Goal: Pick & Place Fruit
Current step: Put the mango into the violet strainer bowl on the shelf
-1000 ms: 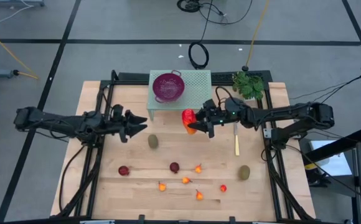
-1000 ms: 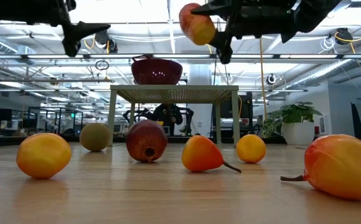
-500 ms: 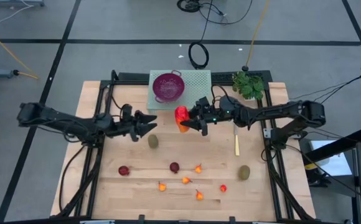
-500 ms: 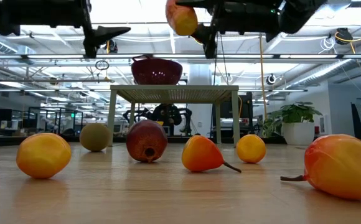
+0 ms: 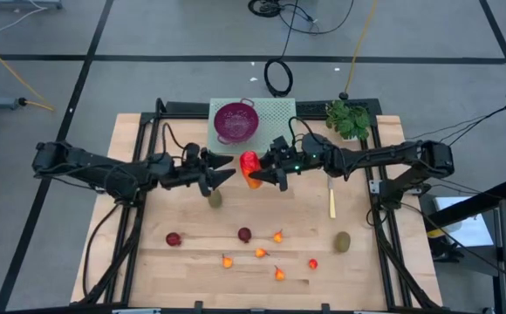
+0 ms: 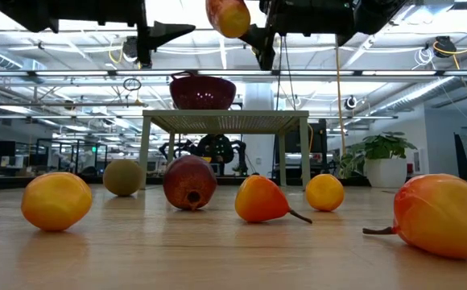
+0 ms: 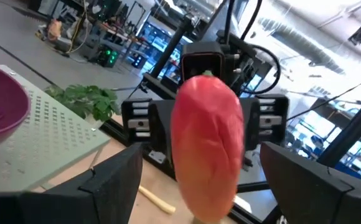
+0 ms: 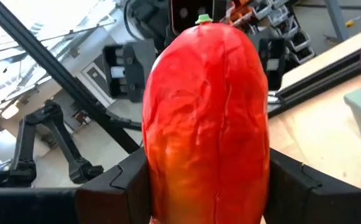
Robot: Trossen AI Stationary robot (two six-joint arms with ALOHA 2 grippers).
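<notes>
The red-orange oblong fruit [image 5: 249, 167] hangs in the air above the table, in front of the green stand, held by my right gripper [image 5: 266, 174]. It also shows in the low view [image 6: 228, 16]. My left gripper [image 5: 229, 174] is open and level, just to the fruit's left and pointing at it. Its two fingers [image 7: 115, 186] frame the fruit [image 7: 208, 143] and do not touch it. Two brown-green ovals [image 5: 215, 199] [image 5: 343, 241], two dark red balls [image 5: 174, 238] [image 5: 244, 234] and several tiny orange-red fruits [image 5: 260, 252] lie on the table. My right gripper pinches the red-orange fruit between its two fingers [image 8: 118, 186], one on each long side of its nearer half [image 8: 168, 180]. The fingers come level from the table's right and lie along the fruit. The green stem end [image 8: 200, 18] points up. The fruit is lifted clear.
A purple colander sits on a green perforated stand [image 5: 275, 112] at the far side. A yellow-handled knife [image 5: 331, 199] lies to the right, and a green plant [image 5: 349, 119] stands at the far right corner.
My right gripper has carried the red-orange fruit toward the table's left and somewhat upward, still shut on it. My left gripper has reached toward the table's right, passing over the brown-green oval and closing on the fruit, its fingers open throughout.
</notes>
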